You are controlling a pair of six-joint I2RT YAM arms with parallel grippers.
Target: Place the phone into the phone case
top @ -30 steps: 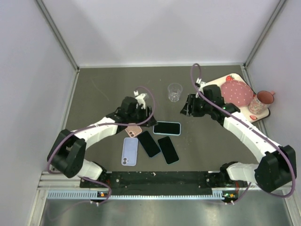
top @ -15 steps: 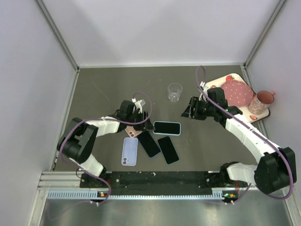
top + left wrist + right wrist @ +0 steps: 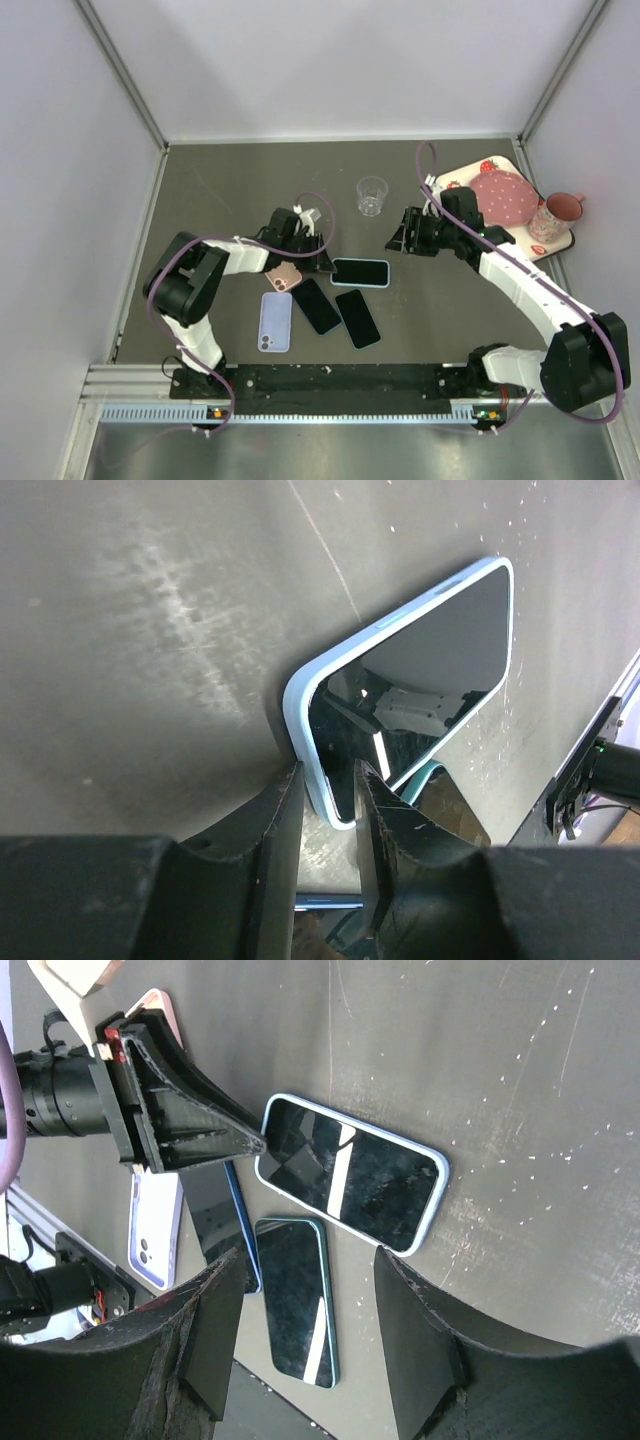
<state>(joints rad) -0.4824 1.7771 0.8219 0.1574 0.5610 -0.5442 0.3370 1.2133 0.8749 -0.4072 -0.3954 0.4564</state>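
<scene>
My left pincer [image 3: 325,785] stands narrow around the short end of the blue-edged phone [image 3: 420,660], which lies flat mid-table; whether the pads bite yet I cannot tell. I should squeeze squarely on the rim and lift slowly, while my right pincer [image 3: 310,1260] hangs wide and empty.

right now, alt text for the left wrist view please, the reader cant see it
The left gripper has its two dark fingers on either side of the near end of a light-blue-rimmed phone. The phone's glossy dark screen faces up, on a scuffed grey table.
</scene>
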